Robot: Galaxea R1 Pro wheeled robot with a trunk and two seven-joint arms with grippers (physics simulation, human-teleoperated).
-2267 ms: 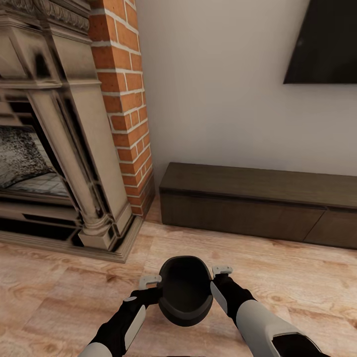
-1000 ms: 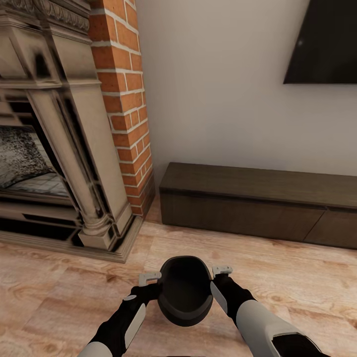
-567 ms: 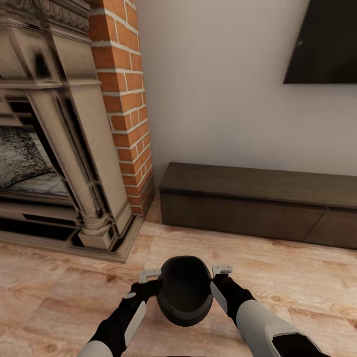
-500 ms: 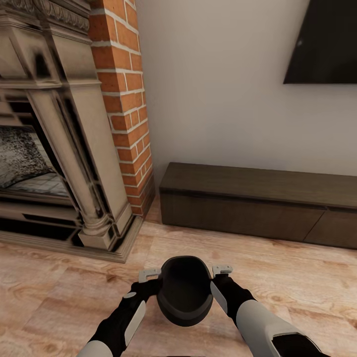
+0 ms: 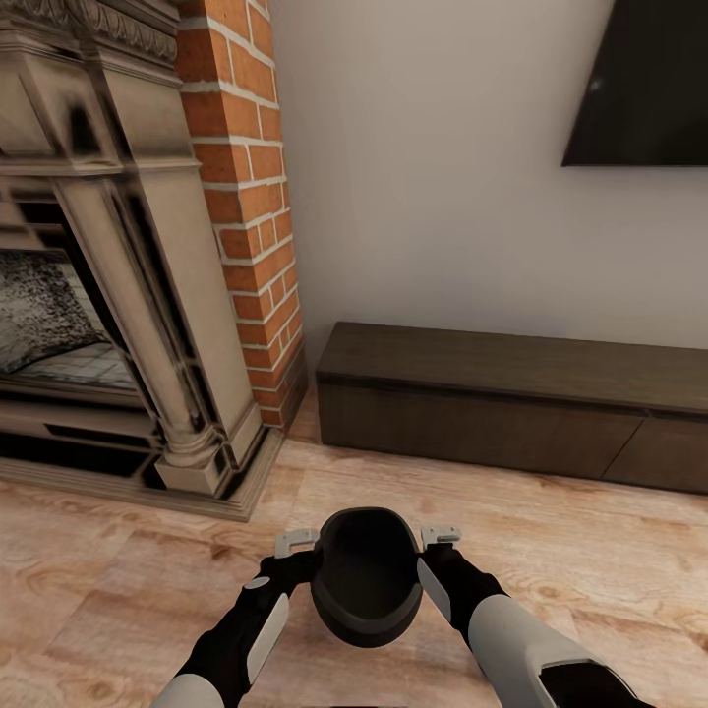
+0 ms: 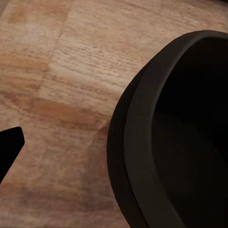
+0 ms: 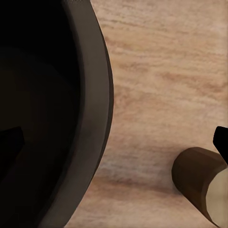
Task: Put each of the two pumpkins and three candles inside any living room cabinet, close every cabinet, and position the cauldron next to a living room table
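The black cauldron (image 5: 366,590) sits low in the head view, mouth up, over the wooden floor and between my two arms. My left gripper (image 5: 313,547) straddles its left rim. One dark fingertip (image 6: 9,147) stands well outside the cauldron wall (image 6: 137,156), so the gripper is open. My right gripper (image 5: 424,544) straddles the right rim in the same way, open, with its outer fingertip (image 7: 222,138) far from the cauldron wall (image 7: 92,118). The long dark-brown cabinet (image 5: 511,408) stands against the wall behind, its fronts closed. Pumpkins, candles and table are out of view.
An ornate beige fireplace (image 5: 108,295) with a red brick column (image 5: 246,197) stands at the left. A dark screen (image 5: 644,84) hangs on the wall at upper right. A brown cylindrical shape (image 7: 197,183) with a pale end lies by my right gripper; what it is I cannot tell.
My left gripper has shifted slightly forward along the cauldron's left rim. The cauldron, the right gripper and the camera have stayed put.
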